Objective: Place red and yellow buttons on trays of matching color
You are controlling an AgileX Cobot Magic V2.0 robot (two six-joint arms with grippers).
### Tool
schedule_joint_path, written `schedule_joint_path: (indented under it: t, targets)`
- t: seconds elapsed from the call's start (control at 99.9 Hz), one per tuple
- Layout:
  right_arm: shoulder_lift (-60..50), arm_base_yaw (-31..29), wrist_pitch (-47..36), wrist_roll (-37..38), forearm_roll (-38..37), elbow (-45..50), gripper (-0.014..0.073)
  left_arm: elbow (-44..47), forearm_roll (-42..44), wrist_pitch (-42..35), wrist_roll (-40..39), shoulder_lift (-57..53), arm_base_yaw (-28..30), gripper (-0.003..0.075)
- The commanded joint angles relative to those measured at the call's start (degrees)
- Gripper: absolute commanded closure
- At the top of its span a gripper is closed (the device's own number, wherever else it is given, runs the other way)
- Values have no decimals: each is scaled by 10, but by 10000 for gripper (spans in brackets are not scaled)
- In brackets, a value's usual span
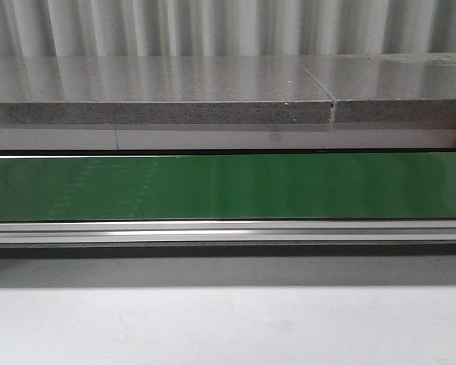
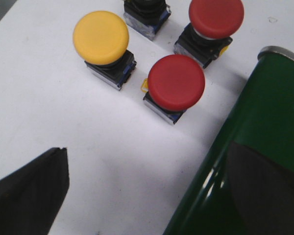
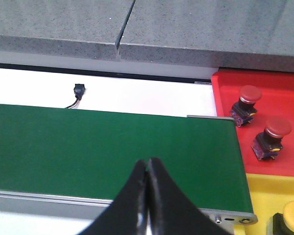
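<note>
Two red buttons (image 2: pixel 176 83) & yellow button (image 2: pixel 101 37) lie ahead of wide-open, empty left gripper (image 2: pixel 147 188); right gripper (image 3: pixel 148 196) closed, empty.

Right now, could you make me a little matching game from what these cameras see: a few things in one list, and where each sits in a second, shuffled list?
Things
1. yellow button
2. red tray
3. right tool
4. black connector

Places or states
A. holds two red buttons
B. on the white strip beyond the green belt
C. shut, empty, above the belt
D. on the white table, beside two red buttons, not yet sorted

Pairs: 1-D, 2-A, 3-C, 4-B
</note>
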Motion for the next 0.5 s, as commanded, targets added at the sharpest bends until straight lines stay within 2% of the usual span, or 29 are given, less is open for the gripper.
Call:
schedule_joint_path:
  t: [0.0, 0.49]
  targets:
    - [0, 1, -38, -2, 2, -14, 662, -31, -1, -31, -6, -4, 2, 103]
    - [0, 1, -36, -2, 2, -14, 662, -83, -1, -43, -5, 69, 2, 102]
